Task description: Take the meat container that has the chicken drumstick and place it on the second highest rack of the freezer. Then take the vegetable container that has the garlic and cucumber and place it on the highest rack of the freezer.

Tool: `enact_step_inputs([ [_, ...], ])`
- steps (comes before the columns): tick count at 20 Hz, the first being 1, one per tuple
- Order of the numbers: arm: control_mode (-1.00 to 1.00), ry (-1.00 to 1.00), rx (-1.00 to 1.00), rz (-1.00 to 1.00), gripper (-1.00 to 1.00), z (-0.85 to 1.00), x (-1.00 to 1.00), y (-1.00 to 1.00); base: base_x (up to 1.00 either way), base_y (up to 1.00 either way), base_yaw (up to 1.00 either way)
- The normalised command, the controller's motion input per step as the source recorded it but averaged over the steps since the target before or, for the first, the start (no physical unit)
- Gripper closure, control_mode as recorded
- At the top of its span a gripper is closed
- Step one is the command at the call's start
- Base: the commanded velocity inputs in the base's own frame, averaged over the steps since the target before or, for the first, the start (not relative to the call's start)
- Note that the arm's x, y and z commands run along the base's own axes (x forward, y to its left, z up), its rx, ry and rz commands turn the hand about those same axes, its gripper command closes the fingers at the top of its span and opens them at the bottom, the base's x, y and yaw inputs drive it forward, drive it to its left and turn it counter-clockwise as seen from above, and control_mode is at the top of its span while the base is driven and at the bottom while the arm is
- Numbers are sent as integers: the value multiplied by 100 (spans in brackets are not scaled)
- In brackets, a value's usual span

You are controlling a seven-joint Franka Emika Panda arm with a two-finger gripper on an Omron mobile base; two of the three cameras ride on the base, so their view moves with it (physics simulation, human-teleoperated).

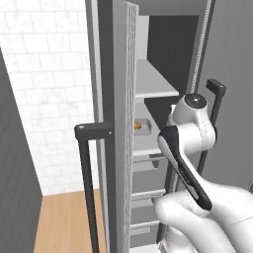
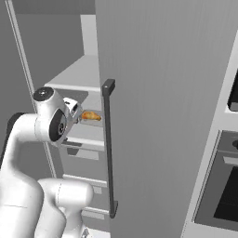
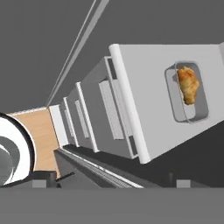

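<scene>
Meat container [image 3: 188, 92] with the chicken drumstick [image 3: 188, 84] sits on the freezer's second rack [image 3: 153, 100]; my gripper [image 3: 107, 181] is wide open, empty. I'd back out straight, avoiding the door [image 1: 116, 148]

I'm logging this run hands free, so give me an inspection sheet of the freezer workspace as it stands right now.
Surface: the second highest rack, a light-grey shelf, carries the meat container; the highest rack above it looks bare.
Job's things: the meat container sits flat on that shelf with the chicken drumstick inside; the freezer stands with its door swung open.
Clutter: nothing seen.
End effector: the end effector is open, off the container, nothing between its fingertips.
Cables: nothing seen.
Surroundings: drawers below the shelves, white tiled wall, wooden floor, an oven to the right.
</scene>
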Motion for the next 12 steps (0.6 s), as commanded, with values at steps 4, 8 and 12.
enact_step_inputs([
  [4, -100, 11, 0, -3, -100, 52, -76, 0, 0, 0, 0],
  [8, -100, 12, 0, -2, -100, 50, -74, 0, 0, 0, 0],
  [12, -100, 15, 0, 0, -100, 49, -71, 0, 0, 0, 0],
])
